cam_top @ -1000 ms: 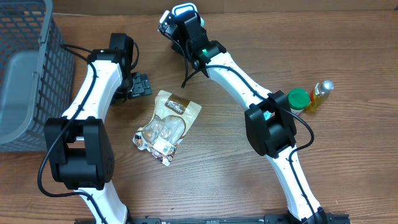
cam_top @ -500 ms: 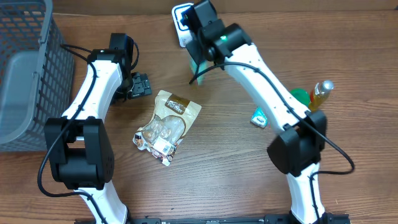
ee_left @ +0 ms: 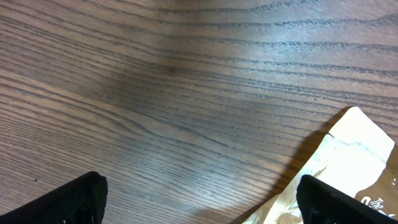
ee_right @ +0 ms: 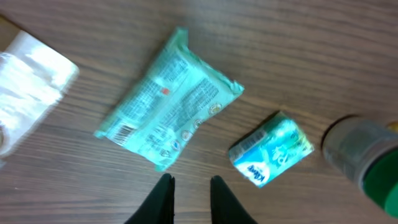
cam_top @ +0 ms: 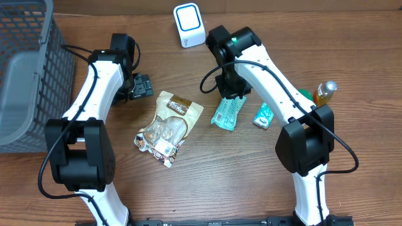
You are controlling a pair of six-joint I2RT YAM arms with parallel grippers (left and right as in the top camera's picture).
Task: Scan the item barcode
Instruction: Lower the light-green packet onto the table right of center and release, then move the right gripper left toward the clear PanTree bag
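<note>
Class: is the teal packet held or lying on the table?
Lying on the table. The teal packet lies flat on the wood; the right gripper holds nothing.

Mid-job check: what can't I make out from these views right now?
Teal packet: print blurred in the right wrist view, too small overhead.
Green-capped bottle: mostly behind the right arm overhead; blurred, cut off at the right wrist view's edge.
Snack pouch: only a corner shows in the left wrist view.
Basket: cut by the overhead frame's edge.
</note>
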